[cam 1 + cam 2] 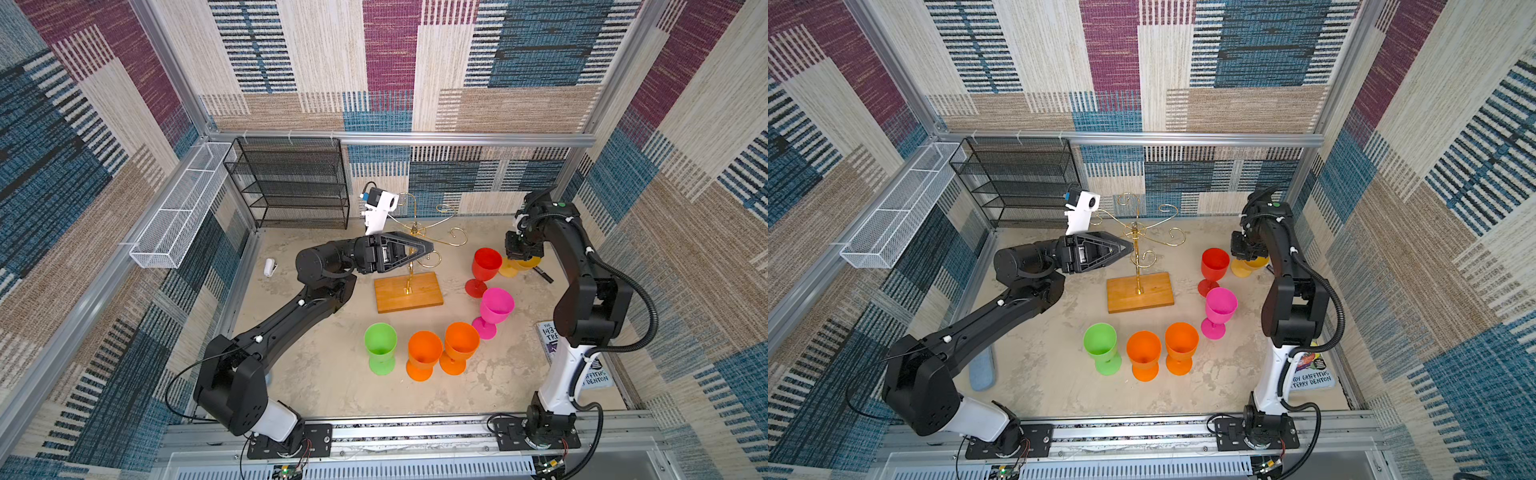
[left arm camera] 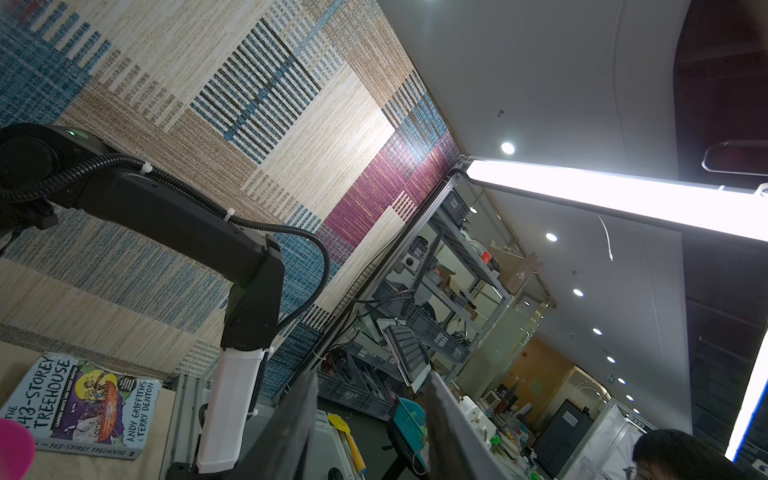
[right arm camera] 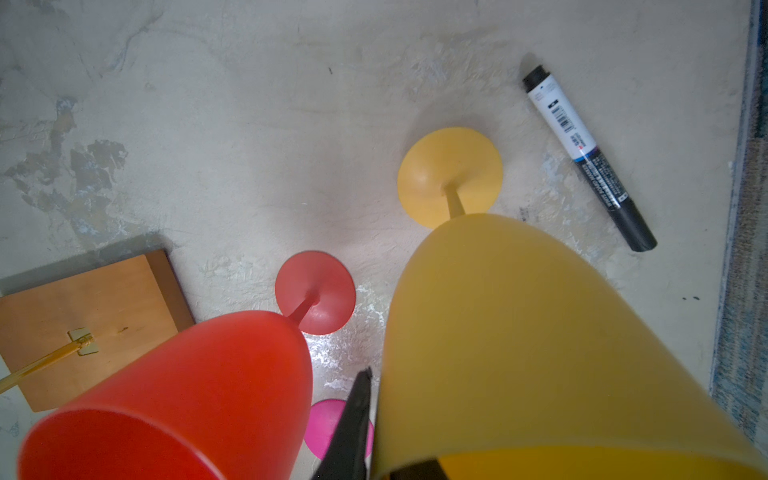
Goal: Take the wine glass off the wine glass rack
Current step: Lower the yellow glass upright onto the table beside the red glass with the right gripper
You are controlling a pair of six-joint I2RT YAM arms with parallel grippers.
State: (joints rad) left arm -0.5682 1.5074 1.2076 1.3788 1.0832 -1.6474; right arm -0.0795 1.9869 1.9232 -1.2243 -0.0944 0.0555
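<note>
Rack check: the wine glass rack [image 1: 390,299] stood mid-table, with every scroll arm bare in both top views. No glass hung on it. Judged: removal done, set-down closing out.

Task's thing: the yellow wine glass [image 3: 519,332] was tilted, well to the right of the rack. Its foot was tipped, near the marker pen [image 3: 582,153]. Long axis tilted, stem running straight from foot to bowl.

Your right gripper [image 1: 519,257] sat directly over the rim, pointing down, so the glass lay straight below the pincer. One finger [image 3: 353,415] stood outside the bowl wall, in the narrow gap between the yellow bowl and the red glass [image 3: 199,374] just beside it. The other finger was mostly hidden at the rim. Jaws were narrow. You could not tell whether they pinched the wall or stood free of it.

Your left gripper [image 1: 429,249] hovered above the rack's top, jaws partly parted, with nothing between them in the wrist view. The right arm was the nearer one.

Coming move, judged: straight up. Sideways drift risked clipping the red glass or tipping the yellow one.

Containers: the black mesh shelf [image 1: 291,183] and white wire basket [image 1: 174,224] showed nothing inside. The green glass [image 1: 380,340], orange glass [image 1: 424,349], second orange glass [image 1: 461,340] and pink glass [image 1: 496,305] stood mouth-up and empty.
</note>
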